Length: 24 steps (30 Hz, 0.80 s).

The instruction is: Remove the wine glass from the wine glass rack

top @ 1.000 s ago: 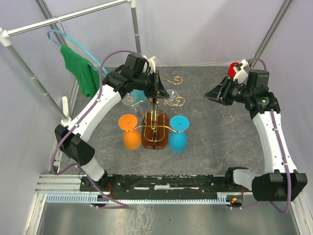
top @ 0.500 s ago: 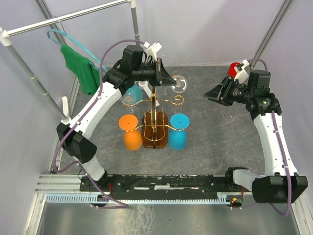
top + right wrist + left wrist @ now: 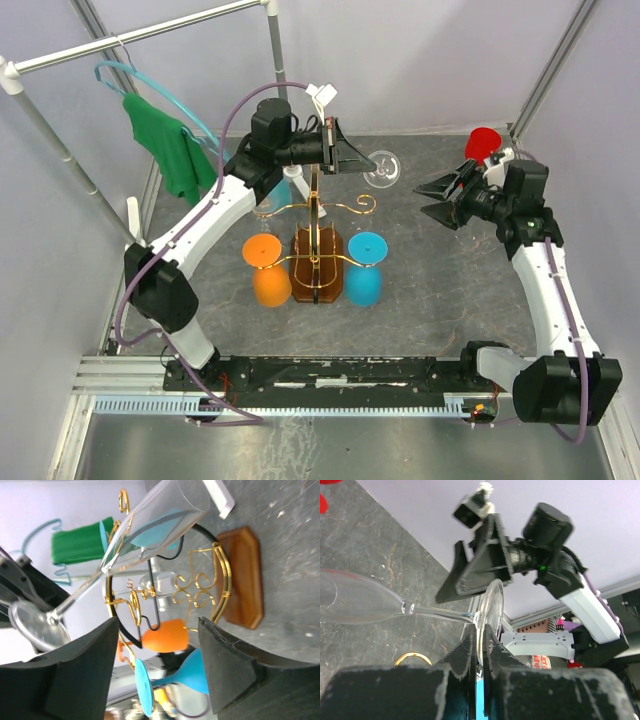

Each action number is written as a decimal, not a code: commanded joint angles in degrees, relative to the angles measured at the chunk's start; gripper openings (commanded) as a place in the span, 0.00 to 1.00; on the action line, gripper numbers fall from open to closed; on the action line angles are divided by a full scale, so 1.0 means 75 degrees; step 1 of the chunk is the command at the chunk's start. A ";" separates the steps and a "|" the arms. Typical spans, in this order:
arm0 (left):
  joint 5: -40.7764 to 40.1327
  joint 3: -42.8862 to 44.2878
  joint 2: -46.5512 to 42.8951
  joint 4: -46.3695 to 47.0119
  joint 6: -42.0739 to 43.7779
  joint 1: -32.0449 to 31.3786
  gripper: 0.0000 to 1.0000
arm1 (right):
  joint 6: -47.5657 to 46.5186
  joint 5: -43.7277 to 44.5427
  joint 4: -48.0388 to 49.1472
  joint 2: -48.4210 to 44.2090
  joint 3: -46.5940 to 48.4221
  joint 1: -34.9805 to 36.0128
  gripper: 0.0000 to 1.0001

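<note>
Left gripper (image 3: pixel 479 630) pinches wine glass (image 3: pixel 355 600) (right gripper (image 3: pixel 425 199) agape).

- The table (image 3: pixel 430 280) has a dark grey top with pale, stone-like marks, and it reaches back to the light walls.
- The wine glass rack (image 3: pixel 316 262) stands upright near the middle of the table, on its angular brown wooden base.
- An orange glass (image 3: pixel 268 270) is just left of the base and a blue glass (image 3: pixel 365 272) just right of it. I cannot tell whether they touch the table.
- A red cup (image 3: pixel 482 142) is at the far right corner.
- A flat white piece (image 3: pixel 218 495) lies on the table near the base.
</note>
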 commanded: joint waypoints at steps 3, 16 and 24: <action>0.1213 -0.0477 -0.0892 0.2318 -0.0408 0.0037 0.03 | 0.4493 -0.0866 0.4379 0.0047 -0.1543 -0.0056 0.80; 0.2311 -0.0873 -0.1421 0.3413 -0.0166 -0.0002 0.03 | 0.7705 -0.0808 0.6997 0.0420 -0.1770 0.0129 1.00; 0.2524 -0.0920 -0.1331 0.3819 -0.0181 -0.0111 0.03 | 0.8210 -0.0688 0.7319 0.0536 -0.1480 0.0551 0.92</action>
